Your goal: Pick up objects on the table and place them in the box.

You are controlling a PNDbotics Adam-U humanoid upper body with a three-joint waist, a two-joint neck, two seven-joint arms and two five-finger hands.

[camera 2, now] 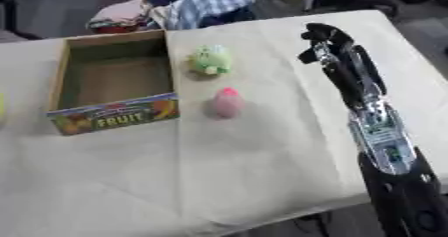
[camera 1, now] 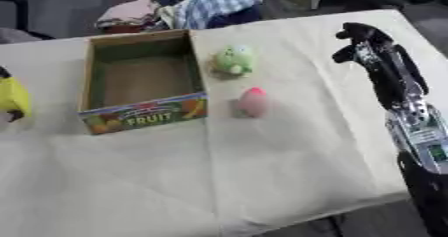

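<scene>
Toward the far left of the table (camera 1: 289,181) we find the box (camera 1: 92,81), a cardboard tray with a bright "FRUIT" label across its near wall. We look down into it at a slant and see its bare brown floor; nothing lies inside.

Just right of the box's far right corner sits a pale green plush toy (camera 1: 234,60), round and soft, with what may be a small face that we cannot make out. Nearer to us, just off the box's near right corner, lies a pink toy (camera 1: 253,101), egg-shaped, with a brighter red-pink tip at its top. Both rest on the cream cloth that covers the table, close together but not touching, and neither touches the box.

Over on the right side, our right hand (camera 2: 322,43) hangs above the table near the far right edge, at the end of a long black and silver arm that comes up from the near right corner. We see its dark fingers bent over, curled round nothing. It hangs well to the right of both toys, roughly level with the green one, with open cloth between.

At the table's left edge a yellow thing (camera 1: 12,97) shows in the left eye view, cut off by the frame, with something dark at its lower end. Whether that is our left hand we cannot tell.

Beyond the far edge we glimpse a heap of checked and plain cloth (camera 1: 206,8).
</scene>
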